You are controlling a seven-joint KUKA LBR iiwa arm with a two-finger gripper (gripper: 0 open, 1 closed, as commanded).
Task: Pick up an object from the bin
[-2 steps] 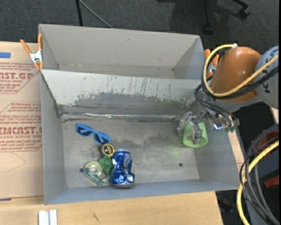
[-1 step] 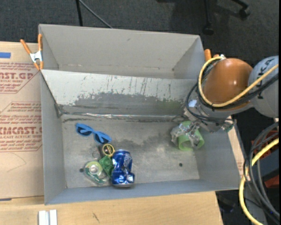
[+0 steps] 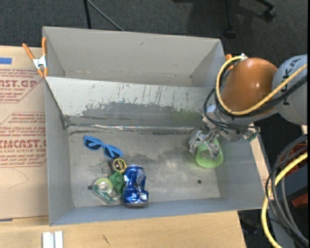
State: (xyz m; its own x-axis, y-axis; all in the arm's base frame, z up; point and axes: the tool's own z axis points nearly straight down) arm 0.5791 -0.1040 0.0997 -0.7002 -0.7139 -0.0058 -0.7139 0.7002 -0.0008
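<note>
Spanning most of the view, grey metal bin (image 3: 134,50), floor scuffed, back wall streaked. Arm (image 3: 292,87) comes in over the bin's right rim, orange dome cover (image 3: 248,84) on the wrist, yellow and black cables looped round it.

Gripper (image 3: 206,144) is down at the right side of the floor, near the right wall and below the back wall's base. It sits right on top of a light green round thing (image 3: 211,160), looks like a small plastic cup or lid, rim showing below and to the right of the gripper. The gripper overlaps its upper left part. Grasping or released: cannot tell, the metal parts blur together against the green. Cannot tell either if the green thing is off the floor.

Rest of the things are well apart from the gripper, at the front left of the floor. Crushed blue drink can (image 3: 135,186) lies near the front wall. Touching its left side is a clear-and-green crumpled plastic piece (image 3: 105,186). Blue sunglasses (image 3: 103,146) lie above that pair, tilted, apart from the can. Small round yellow-rimmed ring (image 3: 119,165) sits between sunglasses and can, just beside the can's top. Tiny dark speck (image 3: 199,181) on bare floor below the green thing.
</note>
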